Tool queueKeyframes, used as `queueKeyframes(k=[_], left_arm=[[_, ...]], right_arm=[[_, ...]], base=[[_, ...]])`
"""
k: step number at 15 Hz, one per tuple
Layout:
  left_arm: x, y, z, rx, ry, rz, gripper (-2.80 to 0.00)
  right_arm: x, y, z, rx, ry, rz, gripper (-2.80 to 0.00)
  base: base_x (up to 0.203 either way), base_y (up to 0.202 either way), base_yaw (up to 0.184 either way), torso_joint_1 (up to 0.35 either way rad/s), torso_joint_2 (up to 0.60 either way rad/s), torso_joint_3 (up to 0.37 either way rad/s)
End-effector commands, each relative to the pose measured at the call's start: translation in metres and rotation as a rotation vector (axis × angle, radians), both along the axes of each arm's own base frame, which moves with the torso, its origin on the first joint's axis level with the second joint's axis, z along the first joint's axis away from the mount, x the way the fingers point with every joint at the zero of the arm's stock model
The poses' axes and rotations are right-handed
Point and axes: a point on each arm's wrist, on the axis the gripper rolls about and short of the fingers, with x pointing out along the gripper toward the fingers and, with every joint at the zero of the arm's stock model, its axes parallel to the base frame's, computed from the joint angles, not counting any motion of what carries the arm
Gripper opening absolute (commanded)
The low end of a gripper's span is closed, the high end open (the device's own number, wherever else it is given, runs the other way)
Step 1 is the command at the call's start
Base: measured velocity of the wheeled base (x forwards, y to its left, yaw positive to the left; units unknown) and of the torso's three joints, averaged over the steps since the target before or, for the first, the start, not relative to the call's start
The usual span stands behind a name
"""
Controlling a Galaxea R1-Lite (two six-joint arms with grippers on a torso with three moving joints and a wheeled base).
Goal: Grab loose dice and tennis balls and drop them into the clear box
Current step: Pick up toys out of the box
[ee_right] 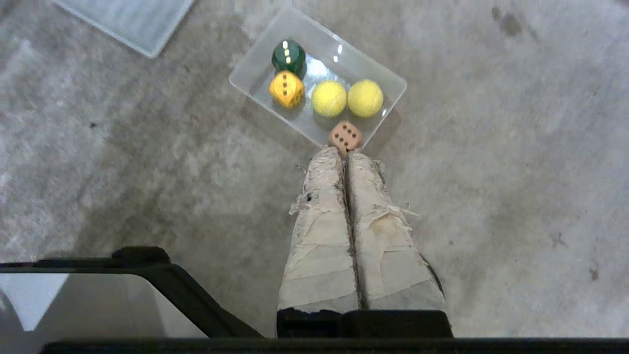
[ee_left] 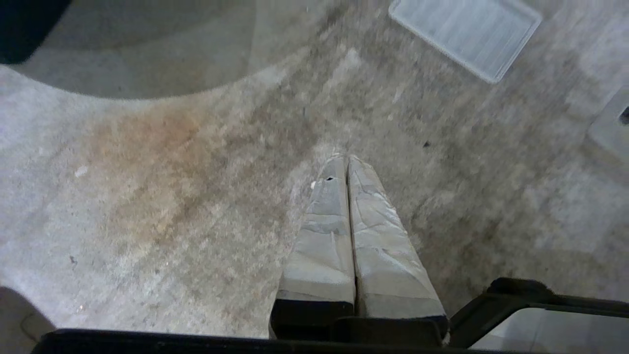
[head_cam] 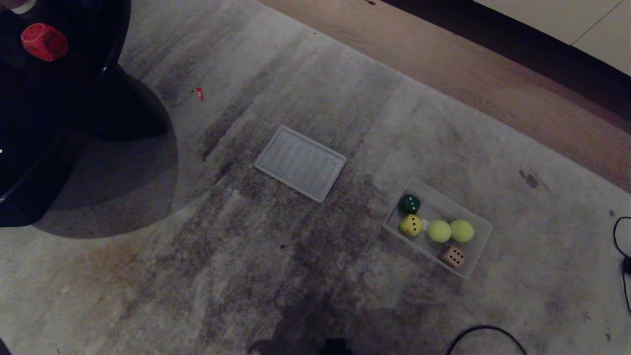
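Dice number four in the head view: a dark green die [head_cam: 409,203], a yellow die [head_cam: 411,225] and a tan die [head_cam: 452,256] sit inside the clear box [head_cam: 474,217] on the grey carpet [head_cam: 276,276], while a red die [head_cam: 44,42] lies apart on a black surface [head_cam: 59,113] at upper left. Two tennis balls [head_cam: 450,230], fuzzy and yellow-green, rest side by side in the box between the yellow and tan dice. One flat ribbed clear panel [head_cam: 300,162] lies on the carpet left of the box.

Left wrist view: the left gripper [ee_left: 343,162] hangs above bare carpet, its taped fingers pressed together, empty.

Right wrist view: the right gripper [ee_right: 345,152] hangs over the box's near edge by the tan die, fingers together, holding nothing; rounded cubes show contrasting pips.
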Motion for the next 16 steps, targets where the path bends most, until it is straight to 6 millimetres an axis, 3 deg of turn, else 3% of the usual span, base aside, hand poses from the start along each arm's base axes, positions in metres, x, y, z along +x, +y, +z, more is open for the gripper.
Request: queueKeyframes(k=[1,16], left_arm=[[0.0002,0.0,-0.0004,0.002,0.002,0.001,-2.8],[0.0002,-0.0001,-0.0004,0.008,0.003,-0.002,-2.8]], right_arm=[[0.0009,0.0,-0.0031,0.0,0.012,0.0,-2.8],[0.0009,0.0,-0.0031,-0.002,0.012,0.001,-2.8]], base=[[0.0,0.0,0.0,0.002,0.0,0.203],[0.0,0.0,0.0,0.002,0.0,0.202]])
